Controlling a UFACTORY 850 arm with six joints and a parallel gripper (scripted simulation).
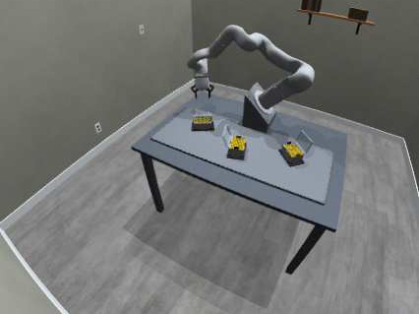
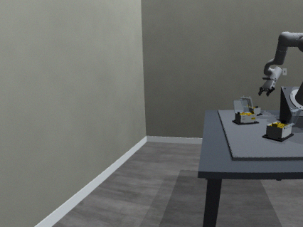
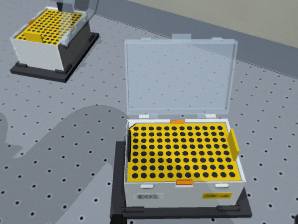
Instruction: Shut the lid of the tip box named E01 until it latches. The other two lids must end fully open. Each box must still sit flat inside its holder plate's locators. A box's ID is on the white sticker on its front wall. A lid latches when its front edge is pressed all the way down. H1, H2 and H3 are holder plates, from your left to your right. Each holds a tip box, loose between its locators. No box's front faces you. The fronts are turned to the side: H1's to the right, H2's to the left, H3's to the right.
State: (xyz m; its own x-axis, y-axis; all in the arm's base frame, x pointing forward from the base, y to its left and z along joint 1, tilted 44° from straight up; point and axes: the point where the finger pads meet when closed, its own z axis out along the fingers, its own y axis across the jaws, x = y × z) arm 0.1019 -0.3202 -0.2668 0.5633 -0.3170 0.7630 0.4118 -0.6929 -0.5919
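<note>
The tip box E01 (image 3: 182, 195) has its stickered front wall towards the wrist camera, and its clear lid (image 3: 180, 77) stands open behind it. It appears flat on its dark holder plate (image 3: 119, 165). By position it is probably the far left box (image 1: 203, 126) in the top view. My gripper (image 1: 203, 95) (image 2: 266, 92) is open and empty, raised above the table behind that box; only dark fingertip bits show at the wrist view's bottom edge. The middle box (image 1: 236, 152) (image 2: 246, 118) and right box (image 1: 295, 156) (image 2: 279, 131) have raised lids; their IDs are unreadable.
A neighbouring box (image 3: 37, 54) with a raised lid sits at the wrist view's upper left. The robot base (image 1: 256, 112) stands behind the row. The perforated mat (image 1: 172, 134) lies on the table (image 1: 325, 214). A yellow tab (image 3: 234, 144) sticks up at E01's right side.
</note>
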